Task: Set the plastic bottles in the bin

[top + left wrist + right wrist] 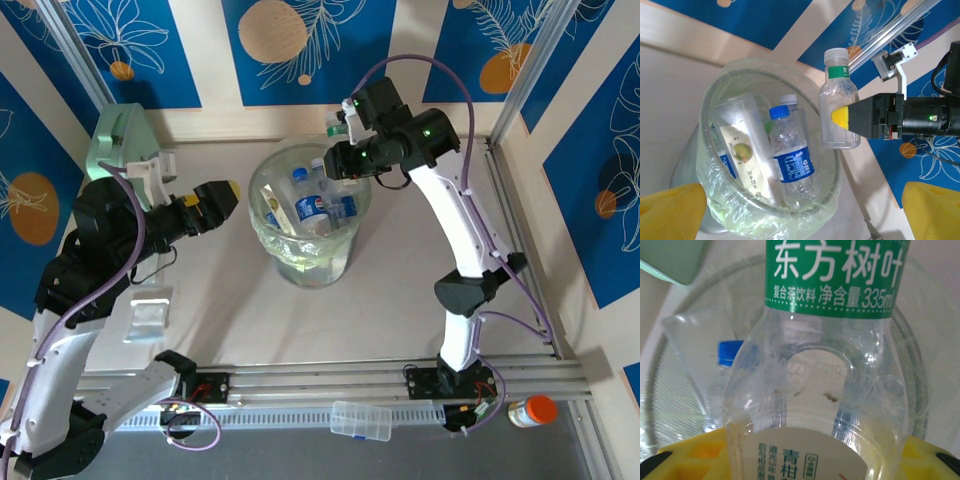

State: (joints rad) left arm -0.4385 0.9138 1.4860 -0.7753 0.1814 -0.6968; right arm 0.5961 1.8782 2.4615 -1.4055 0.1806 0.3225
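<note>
The bin (268,178) stands mid-table, a translucent bucket lined with a clear bag, holding several plastic bottles such as a blue-labelled one (311,207). My right gripper (346,146) hangs over the bin's far rim, shut on a clear bottle (336,127) with a white cap and green label. In the left wrist view that bottle (839,112) is upright above the rim, pinched by the right gripper (849,118), and a blue-capped bottle (792,162) leans inside the bin (715,100). My left gripper (222,197) is open and empty just left of the bin. The right wrist view has the held bottle (825,385) close up.
A mint-green case (118,135) sits at the far left. A small clear packet (148,312) lies near the left arm. A flat clear box (362,420) and an orange-lidded jar (530,411) rest by the front rail. Metal rails edge the right side.
</note>
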